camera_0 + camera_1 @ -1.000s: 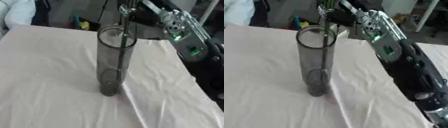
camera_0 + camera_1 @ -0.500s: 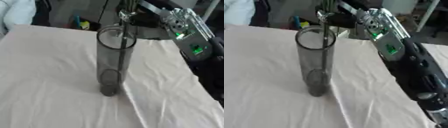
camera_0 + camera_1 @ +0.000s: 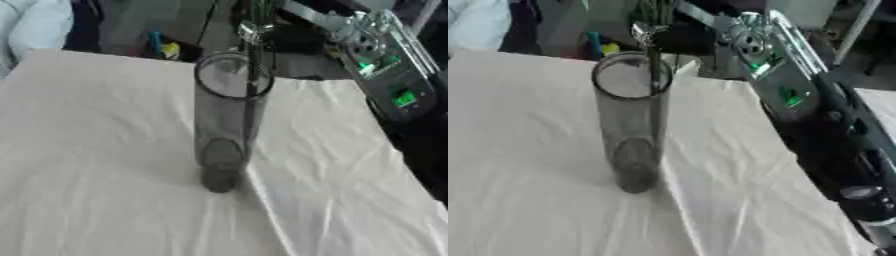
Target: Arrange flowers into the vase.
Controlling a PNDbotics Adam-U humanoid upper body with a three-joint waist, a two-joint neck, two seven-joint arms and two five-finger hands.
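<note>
1. Gripping a dark flower stem (image 3: 256, 75), the right hand (image 3: 262, 30) holds it upright over the rim, so it can slide straight in.
2. Standing mid-bench (image 3: 87, 150), the clear vase (image 3: 226, 125) already contains the stem's lower end.

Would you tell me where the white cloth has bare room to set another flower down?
The cloth lies bare left of the vase and in front of it. Right of the vase a narrower strip runs to the cloth's edge. Above the rim it is crowded: the right hand holds a stem there.

White cloth-covered table (image 3: 105, 150), dim cluttered floor (image 3: 149, 25) behind
</note>
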